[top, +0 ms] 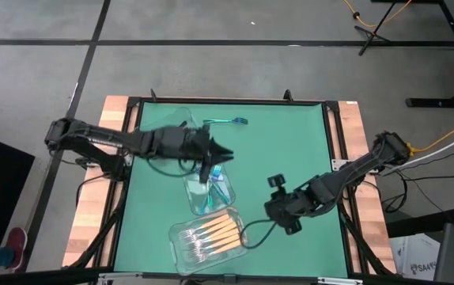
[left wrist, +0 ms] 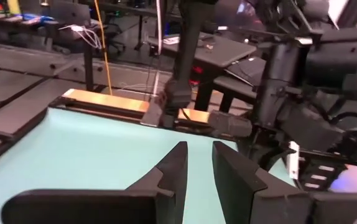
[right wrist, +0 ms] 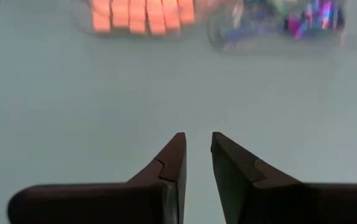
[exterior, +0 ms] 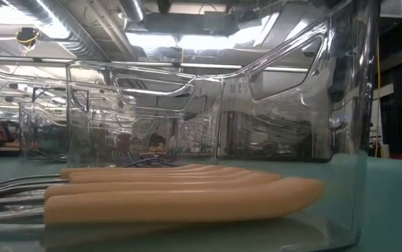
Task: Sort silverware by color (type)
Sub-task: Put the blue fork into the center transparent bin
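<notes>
Left gripper (left wrist: 198,163): fingers nearly together with a narrow gap between them, nothing held. In the high view this gripper (top: 223,151) hangs over the green mat (top: 282,150), above the far end of the middle container (top: 209,192), its arm reaching in from the left side of the table.

Right gripper (right wrist: 197,155): fingers likewise close together, a slim gap showing, nothing between them. It moves well above bare mat on the right half of the table (top: 274,207), just beside the near container, and faces both filled containers.

Silverware, by location:
- Orange-handled pieces (top: 211,231) lie side by side in the near clear container (top: 181,252); the low view shows their handles (exterior: 180,196) stacked flat against its floor.
- Iridescent blue-teal pieces (top: 216,184) lie in the middle container.
- One iridescent piece (top: 225,121) lies loose on the mat near the far edge, apart from all containers.
- A third clear container (top: 168,120) stands under the left arm; its contents cannot be made out.
</notes>
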### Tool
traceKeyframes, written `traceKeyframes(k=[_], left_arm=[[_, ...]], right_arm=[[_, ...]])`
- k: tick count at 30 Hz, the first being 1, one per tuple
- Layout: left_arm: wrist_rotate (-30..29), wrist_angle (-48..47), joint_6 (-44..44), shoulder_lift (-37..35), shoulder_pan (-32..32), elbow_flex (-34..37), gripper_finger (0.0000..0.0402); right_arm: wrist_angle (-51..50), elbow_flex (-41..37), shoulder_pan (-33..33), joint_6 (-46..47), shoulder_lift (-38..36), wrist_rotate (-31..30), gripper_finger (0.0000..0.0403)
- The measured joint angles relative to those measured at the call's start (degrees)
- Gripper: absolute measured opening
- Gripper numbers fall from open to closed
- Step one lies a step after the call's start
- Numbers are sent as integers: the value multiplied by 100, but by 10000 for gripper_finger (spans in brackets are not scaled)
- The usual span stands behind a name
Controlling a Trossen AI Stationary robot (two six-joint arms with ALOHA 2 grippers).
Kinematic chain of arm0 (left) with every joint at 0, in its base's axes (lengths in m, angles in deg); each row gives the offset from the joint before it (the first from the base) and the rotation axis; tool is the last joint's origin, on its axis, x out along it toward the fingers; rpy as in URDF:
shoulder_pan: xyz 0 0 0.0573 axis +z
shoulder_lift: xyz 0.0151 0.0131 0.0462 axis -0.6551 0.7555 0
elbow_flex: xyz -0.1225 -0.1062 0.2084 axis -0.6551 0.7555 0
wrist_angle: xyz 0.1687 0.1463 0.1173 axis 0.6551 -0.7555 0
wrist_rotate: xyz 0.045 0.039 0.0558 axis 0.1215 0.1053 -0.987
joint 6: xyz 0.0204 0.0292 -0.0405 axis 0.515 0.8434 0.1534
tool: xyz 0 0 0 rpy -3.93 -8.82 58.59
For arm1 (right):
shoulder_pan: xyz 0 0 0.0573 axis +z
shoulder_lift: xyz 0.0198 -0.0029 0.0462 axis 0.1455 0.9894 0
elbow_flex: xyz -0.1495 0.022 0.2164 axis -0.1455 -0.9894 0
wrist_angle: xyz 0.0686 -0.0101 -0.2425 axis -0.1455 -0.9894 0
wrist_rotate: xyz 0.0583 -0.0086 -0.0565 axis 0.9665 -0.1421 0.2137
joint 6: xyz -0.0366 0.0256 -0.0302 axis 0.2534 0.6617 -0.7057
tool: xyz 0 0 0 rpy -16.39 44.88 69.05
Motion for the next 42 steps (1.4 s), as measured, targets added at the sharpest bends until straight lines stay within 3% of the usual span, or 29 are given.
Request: traceKeyframes(k=[5, 8, 16, 22, 27, 35, 42], left_arm=[[863, 10, 36, 0, 1005, 0, 72], [1202, 179, 178, 42, 1526, 0, 93], [1198, 1009, 480, 404, 2333, -2, 180], [1455, 699, 484, 908, 2716, -479, 198], [1964, -69, 487, 1636, 2976, -1408, 198], [2158, -2434, 1156, 2893, 3385, -2968, 198], [2144, -3336, 1395, 3568, 3693, -3305, 197]], right_arm=[[135, -821, -163, 470, -684, -86, 65], [107, -1019, -347, 486, -993, -109, 65], [119, -1055, -1169, -154, -1558, -103, 65], [123, -1055, -1845, -688, -1633, 346, 65], [216, -1055, -2238, -889, -1606, 687, 65], [370, -1055, -2316, -890, -1606, 692, 65], [375, -1055, -2315, -881, -1606, 690, 65]])
